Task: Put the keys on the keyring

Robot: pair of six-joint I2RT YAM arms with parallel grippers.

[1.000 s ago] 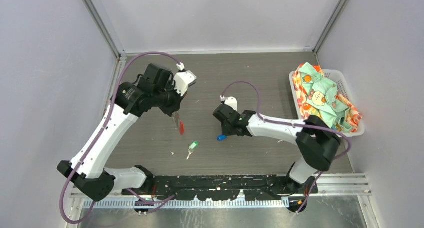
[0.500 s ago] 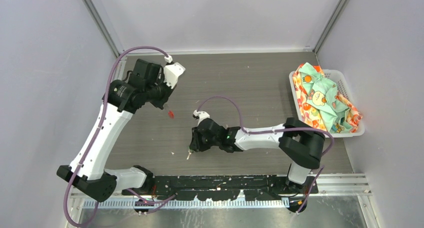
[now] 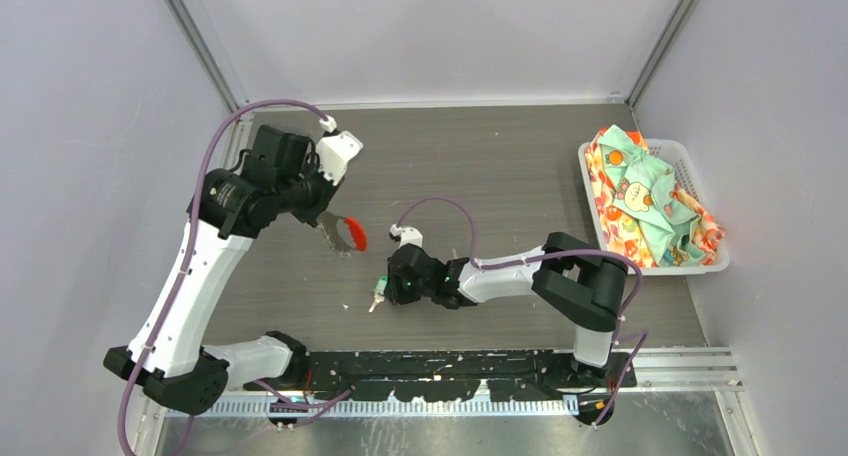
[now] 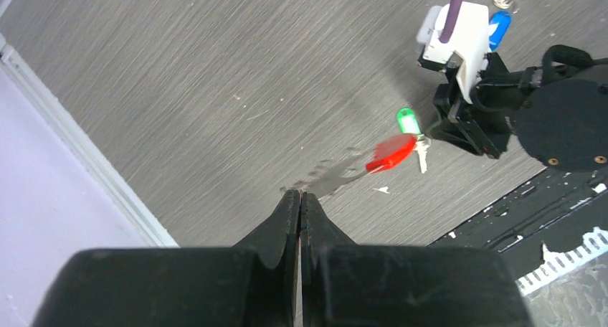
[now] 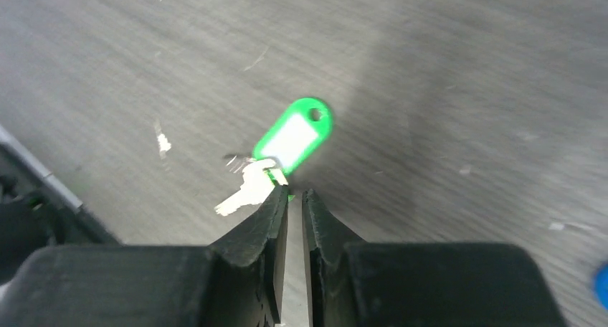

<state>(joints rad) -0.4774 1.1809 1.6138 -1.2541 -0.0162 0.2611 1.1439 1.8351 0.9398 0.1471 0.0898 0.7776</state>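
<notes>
My left gripper (image 3: 328, 226) is shut on the silvery chain of the keyring, which hangs above the table. Its red loop (image 3: 356, 234) swings out to the right and shows blurred in the left wrist view (image 4: 391, 153). The green-headed key (image 5: 294, 135) lies flat on the table, its silver blade (image 5: 240, 194) pointing toward the near edge. My right gripper (image 5: 295, 193) sits low right behind that key. Its jaws stand a narrow slit apart with nothing between them, the left fingertip at the key's ring. The blue-headed key (image 4: 500, 27) lies behind the right wrist.
A white basket (image 3: 688, 159) holding a bundled patterned cloth (image 3: 640, 201) stands at the table's right edge. The black mounting rail (image 3: 450, 366) runs along the near edge. Grey walls close in the left, back and right sides.
My right gripper has moved left from the blue-headed key to the green-headed key. My left arm drew back and left, then the keyring swung out to the right.
</notes>
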